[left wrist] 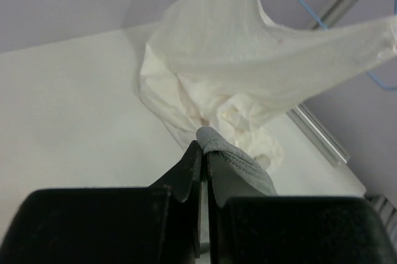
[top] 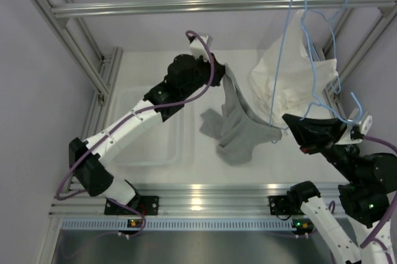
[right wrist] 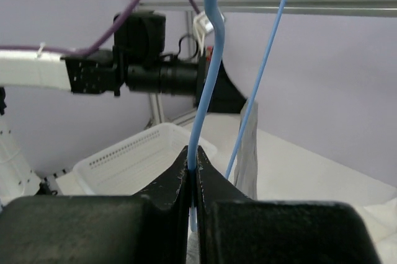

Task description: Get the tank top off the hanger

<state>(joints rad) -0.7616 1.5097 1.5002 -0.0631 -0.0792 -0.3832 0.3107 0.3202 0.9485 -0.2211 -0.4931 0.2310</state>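
Observation:
The grey tank top (top: 239, 131) hangs stretched between my two grippers above the table. My left gripper (top: 218, 69) is shut on one narrow strap; in the left wrist view the grey knit fold (left wrist: 231, 155) sticks out over the closed fingertips of the left gripper (left wrist: 204, 147). The light-blue wire hanger (top: 280, 66) runs up from my right gripper (top: 289, 121). The right gripper (right wrist: 194, 157) is shut on the hanger wire (right wrist: 208, 84). A second run of wire and a grey strap (right wrist: 247, 152) hang just beyond it.
A white garment (top: 291, 72) on a twin blue hanger hangs at the back right, and shows in the left wrist view (left wrist: 248, 59). A white perforated basket (top: 152, 127) sits at the table's left, under the left arm. Aluminium frame rails (top: 186, 7) run overhead and along the sides.

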